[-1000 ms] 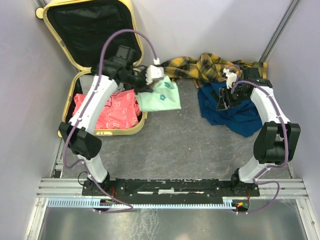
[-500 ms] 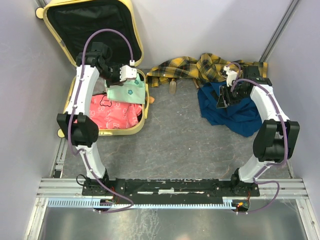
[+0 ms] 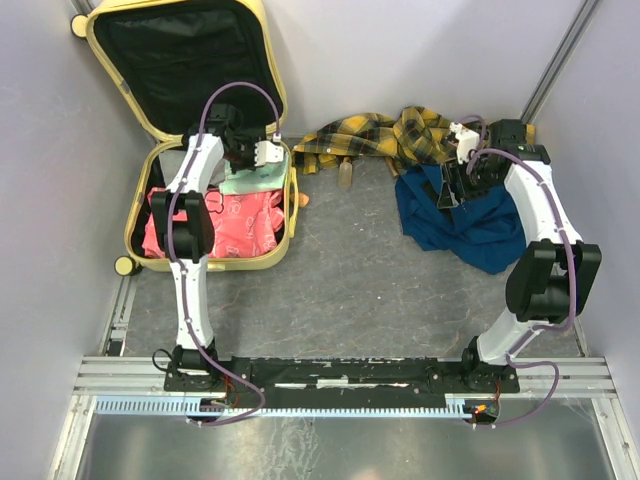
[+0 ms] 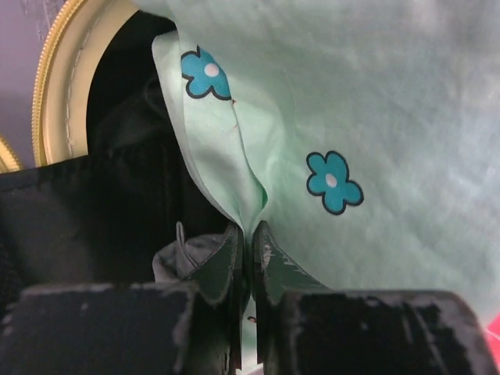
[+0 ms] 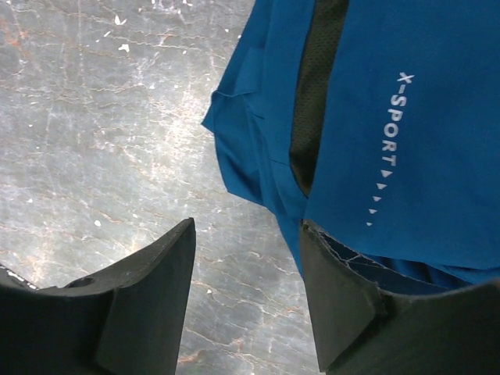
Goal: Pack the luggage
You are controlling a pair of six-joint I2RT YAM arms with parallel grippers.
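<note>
The pale-yellow luggage (image 3: 134,215) lies open at the far left, its black-lined lid (image 3: 180,60) leaning against the wall. A pink garment (image 3: 240,222) fills the lower shell. My left gripper (image 3: 252,160) hovers over the shell's back edge, shut on a mint-green cloth (image 3: 256,183) with teal flowers. In the left wrist view the left gripper (image 4: 251,234) pinches a fold of this mint-green cloth (image 4: 367,101), with the luggage's yellow rim (image 4: 56,74) behind. My right gripper (image 3: 452,190) stands open over a blue sports garment (image 3: 470,228). In the right wrist view the right gripper (image 5: 246,234) is empty and the blue sports garment (image 5: 391,117) lies by the right finger.
A yellow-and-black plaid cloth (image 3: 390,135) lies bunched along the back wall. A small beige bottle (image 3: 346,174) sits on the grey stone floor (image 3: 350,270) beside it. Purple walls close in on both sides. The aluminium base rail (image 3: 340,375) runs along the near edge.
My left arm has carried the mint-green cloth leftward from beside the luggage to over its lower shell. My right gripper's jaws have spread wider above the blue garment.
</note>
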